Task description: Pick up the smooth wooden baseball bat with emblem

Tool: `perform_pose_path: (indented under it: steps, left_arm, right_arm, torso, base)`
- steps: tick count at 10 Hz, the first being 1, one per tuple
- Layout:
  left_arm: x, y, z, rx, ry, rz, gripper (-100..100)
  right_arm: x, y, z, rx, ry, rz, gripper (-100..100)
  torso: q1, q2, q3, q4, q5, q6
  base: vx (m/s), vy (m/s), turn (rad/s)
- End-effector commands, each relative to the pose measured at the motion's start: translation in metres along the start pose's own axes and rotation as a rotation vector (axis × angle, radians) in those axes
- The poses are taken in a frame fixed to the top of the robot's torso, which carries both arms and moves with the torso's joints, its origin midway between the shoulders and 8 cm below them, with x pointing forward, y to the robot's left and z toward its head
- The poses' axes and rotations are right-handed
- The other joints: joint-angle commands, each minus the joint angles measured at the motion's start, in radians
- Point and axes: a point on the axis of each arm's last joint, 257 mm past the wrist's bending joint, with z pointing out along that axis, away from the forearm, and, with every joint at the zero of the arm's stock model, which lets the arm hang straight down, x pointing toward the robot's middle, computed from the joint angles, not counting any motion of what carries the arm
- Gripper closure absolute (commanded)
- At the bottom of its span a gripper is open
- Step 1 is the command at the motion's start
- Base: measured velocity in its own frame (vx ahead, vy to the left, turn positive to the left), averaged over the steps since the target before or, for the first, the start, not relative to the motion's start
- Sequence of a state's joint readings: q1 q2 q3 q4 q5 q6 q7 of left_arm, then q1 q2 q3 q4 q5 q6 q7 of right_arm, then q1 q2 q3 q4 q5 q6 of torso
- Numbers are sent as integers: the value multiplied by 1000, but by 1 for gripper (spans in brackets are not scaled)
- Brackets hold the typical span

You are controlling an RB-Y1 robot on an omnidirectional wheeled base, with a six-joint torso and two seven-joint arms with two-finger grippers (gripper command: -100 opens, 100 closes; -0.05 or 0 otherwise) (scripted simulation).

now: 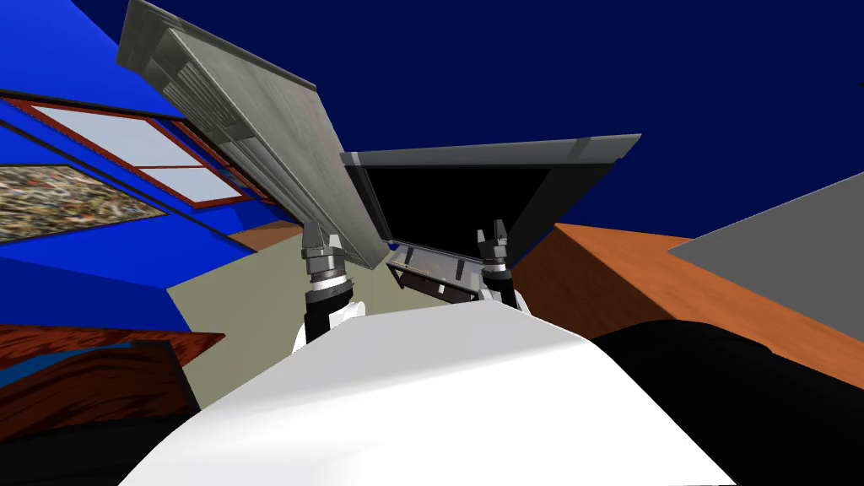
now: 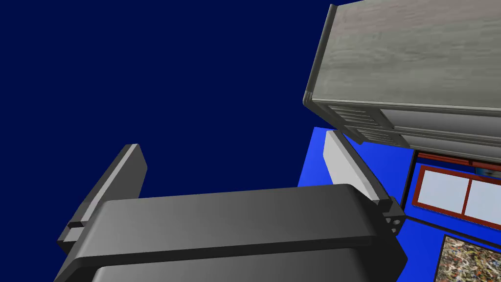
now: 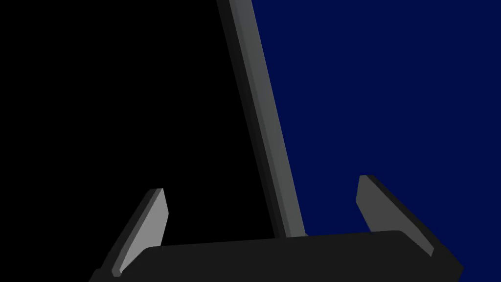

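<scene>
My left gripper (image 1: 321, 235) is raised in front of me, just beside the lower edge of a tall grey cabinet (image 1: 245, 126). In the left wrist view the left gripper (image 2: 234, 164) is open with nothing between its fingers (image 2: 348, 166); a dark blue wall lies beyond it and the cabinet's (image 2: 406, 63) corner is off to one side. My right gripper (image 1: 494, 231) is raised before a grey-framed unit (image 1: 506, 150) with a black inside. In the right wrist view the right gripper (image 3: 261, 198) is open and empty, facing that unit's grey edge (image 3: 259, 112).
A shallow grey tray-like part (image 1: 430, 274) with a brownish inside juts out under the black opening, between my arms. A beige floor (image 1: 245, 312) lies to the left and an orange-brown table or counter top (image 1: 641, 278) to the right. A window (image 1: 135, 143) and a picture (image 1: 59, 198) hang on the blue wall.
</scene>
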State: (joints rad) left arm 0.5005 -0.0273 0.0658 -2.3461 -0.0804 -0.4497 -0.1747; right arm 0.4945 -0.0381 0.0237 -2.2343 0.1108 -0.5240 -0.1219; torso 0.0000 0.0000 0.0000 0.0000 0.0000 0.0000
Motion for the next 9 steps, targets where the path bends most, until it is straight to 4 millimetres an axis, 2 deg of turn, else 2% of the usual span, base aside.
perform_pose_path:
  steps: [1,5,9]
  left_arm:
    - [7,5,0,-4,36,6,-100]
    - [29,35,-2,-60,134,8,-100]
    - [52,85,-10,-176,211,-9,-100]
  right_arm:
    - [0,0,0,0,0,0,0]
    - [0,0,0,0,0,0,0]
    - [0,0,0,0,0,0,0]
  torso:
    - [0,0,0,0,0,0]
    - [2,-2,-1,0,1,0]
    - [3,-3,-2,-1,1,0]
  base:
    - [6,5,-16]
    - [20,25,-35]
    - [34,38,-57]
